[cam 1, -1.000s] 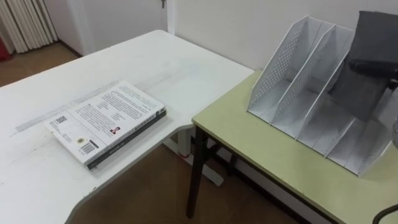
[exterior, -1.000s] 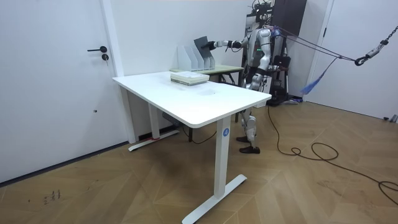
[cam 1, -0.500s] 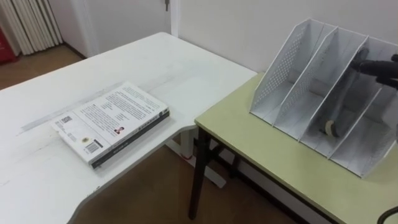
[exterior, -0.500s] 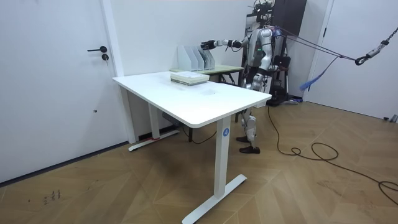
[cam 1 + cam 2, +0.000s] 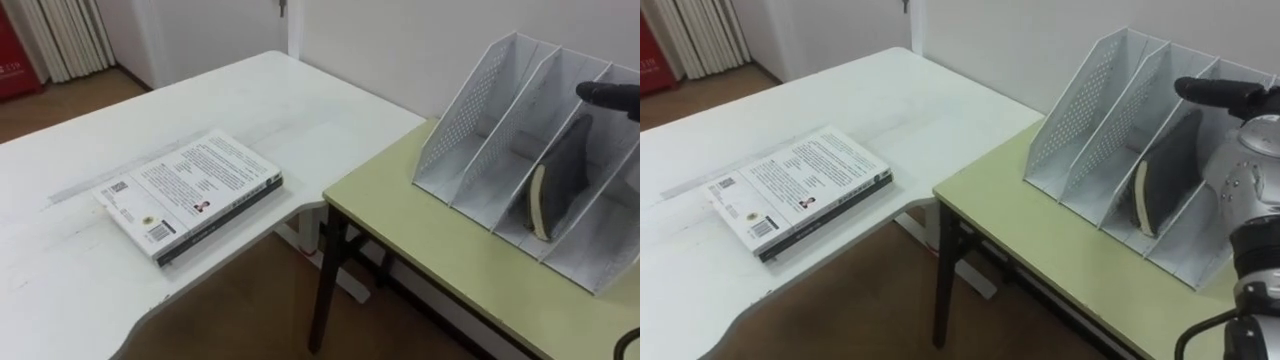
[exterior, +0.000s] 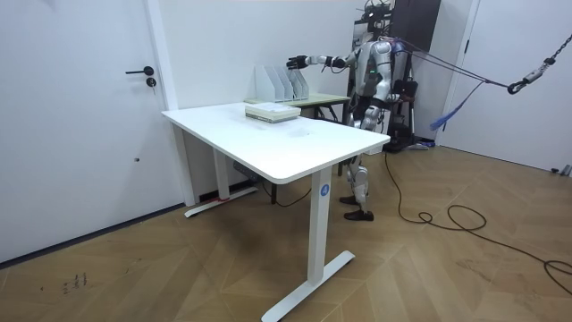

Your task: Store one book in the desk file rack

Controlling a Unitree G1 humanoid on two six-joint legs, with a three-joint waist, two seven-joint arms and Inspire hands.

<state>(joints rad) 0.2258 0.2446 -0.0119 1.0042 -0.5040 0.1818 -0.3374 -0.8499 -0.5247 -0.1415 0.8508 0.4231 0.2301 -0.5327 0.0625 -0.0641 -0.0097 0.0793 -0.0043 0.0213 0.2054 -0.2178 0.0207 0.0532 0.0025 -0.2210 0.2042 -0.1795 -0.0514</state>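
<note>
A dark book (image 5: 562, 172) stands on edge in a slot of the white perforated file rack (image 5: 478, 112), leaning against a divider, its pale page edge facing me. In the right eye view the dark book (image 5: 1166, 168) sits in the rack (image 5: 1080, 110) the same way. My right hand (image 5: 1218, 92) hovers just above the rack's top edge, open with fingers straight, clear of the book. In the room view my right hand (image 6: 295, 63) reaches out over the rack (image 6: 279, 83).
The rack stands on a green-topped table (image 5: 440, 255) with dark legs. To the left is a white desk (image 5: 90, 270) with a white-covered book (image 5: 190, 190) lying flat near its edge. Desk and table meet edge to edge, with floor showing only in front of where they meet.
My right hand opened and let go of the dark book, which dropped into the rack slot and now leans there. The hand rose clear of it.
</note>
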